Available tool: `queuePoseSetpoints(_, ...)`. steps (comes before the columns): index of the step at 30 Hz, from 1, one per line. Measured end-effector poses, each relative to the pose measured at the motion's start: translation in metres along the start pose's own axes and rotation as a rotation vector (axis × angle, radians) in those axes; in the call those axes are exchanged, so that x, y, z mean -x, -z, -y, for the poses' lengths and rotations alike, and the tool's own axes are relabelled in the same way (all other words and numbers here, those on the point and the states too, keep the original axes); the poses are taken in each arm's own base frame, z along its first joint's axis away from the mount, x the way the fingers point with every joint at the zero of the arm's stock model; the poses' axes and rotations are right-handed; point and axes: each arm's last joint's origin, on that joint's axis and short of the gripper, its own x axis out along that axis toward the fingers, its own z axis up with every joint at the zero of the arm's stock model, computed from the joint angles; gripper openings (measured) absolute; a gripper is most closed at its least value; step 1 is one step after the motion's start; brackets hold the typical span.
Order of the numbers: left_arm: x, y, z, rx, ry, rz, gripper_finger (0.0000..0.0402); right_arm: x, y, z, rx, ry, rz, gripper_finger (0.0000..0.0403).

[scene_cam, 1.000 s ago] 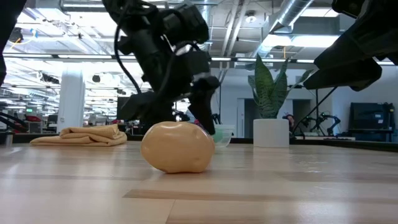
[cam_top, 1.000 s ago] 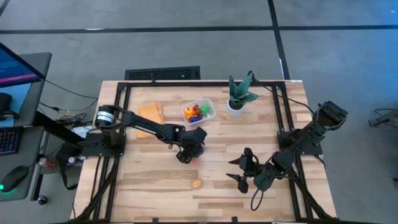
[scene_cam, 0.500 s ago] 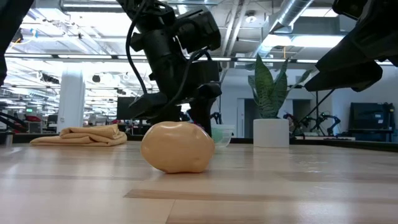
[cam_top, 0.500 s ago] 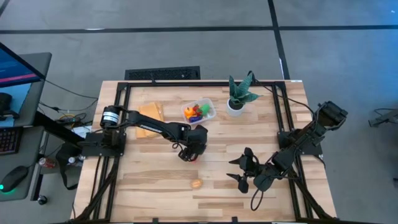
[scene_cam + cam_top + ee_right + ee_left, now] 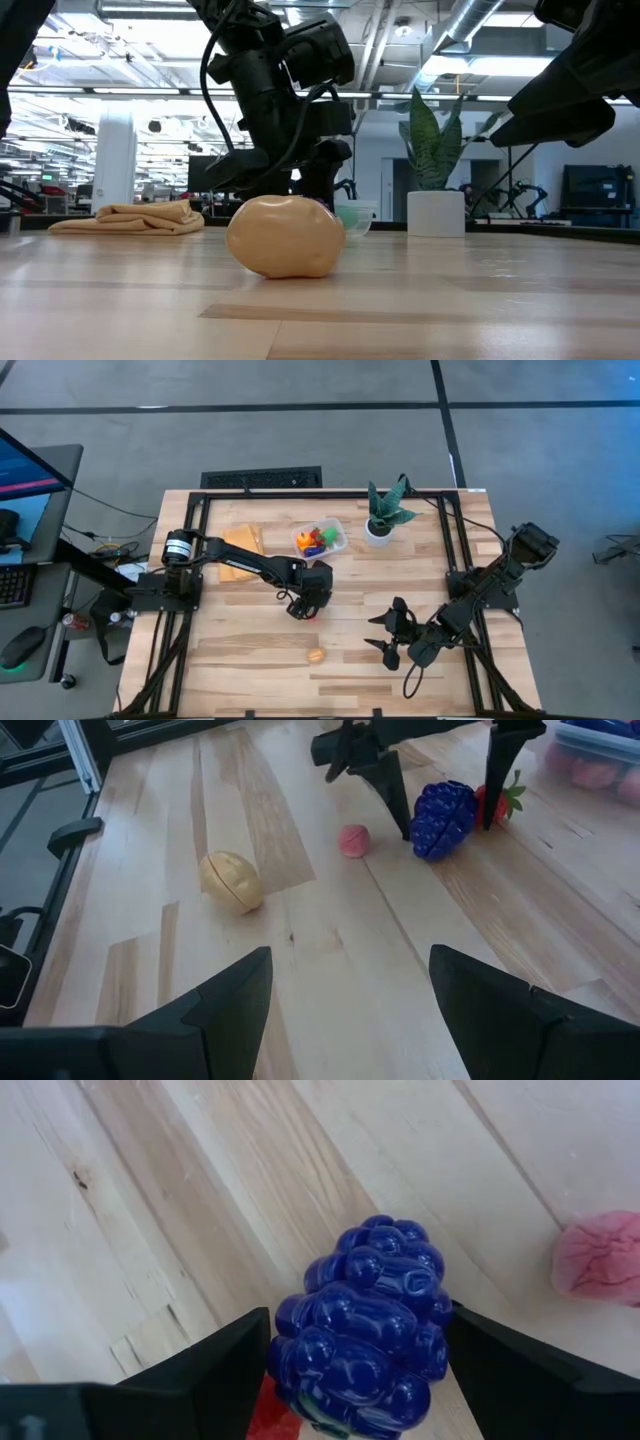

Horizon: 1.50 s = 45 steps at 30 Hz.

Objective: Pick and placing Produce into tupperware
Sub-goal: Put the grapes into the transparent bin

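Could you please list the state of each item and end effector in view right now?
Left end effector: open, fingers astride the grapes.
Grapes: on the table, not lifted.
Tupperware: open, partly filled with produce.
Tan piece: loose on the table.
Pink piece: loose beside the grapes.
Right end effector: open, idle.

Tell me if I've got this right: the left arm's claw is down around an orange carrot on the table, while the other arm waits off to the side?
Not quite: the left gripper straddles a bunch of purple grapes, not a carrot, as the left wrist view shows. Its fingers sit either side of the grapes. The rest holds: the right gripper waits off to the side.
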Motion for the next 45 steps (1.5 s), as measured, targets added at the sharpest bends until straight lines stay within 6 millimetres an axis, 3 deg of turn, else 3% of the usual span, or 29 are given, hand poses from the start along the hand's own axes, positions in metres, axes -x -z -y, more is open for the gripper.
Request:
queuePoseSetpoints(10,0.000,0.000,0.000,0.017,0.000,0.000,0.0280,0.000,0.000,0.000,-0.001,0.000,0.000,0.0265)
queuePoseSetpoints(22,0.000,0.000,0.001,0.016,0.016,0.006,0.0205,0.000,0.000,0.000,0.000,0.000,0.000,0.0265)
queuePoseSetpoints(39,0.000,-0.002,0.004,0.009,0.023,0.015,0.0220,0.000,0.000,0.000,0.000,0.000,0.000,0.0265)
queuePoseSetpoints(45,0.019,-0.012,0.004,0.000,0.093,0.128,0.0220,0.000,0.000,0.000,0.000,0.000,0.000,0.0265)
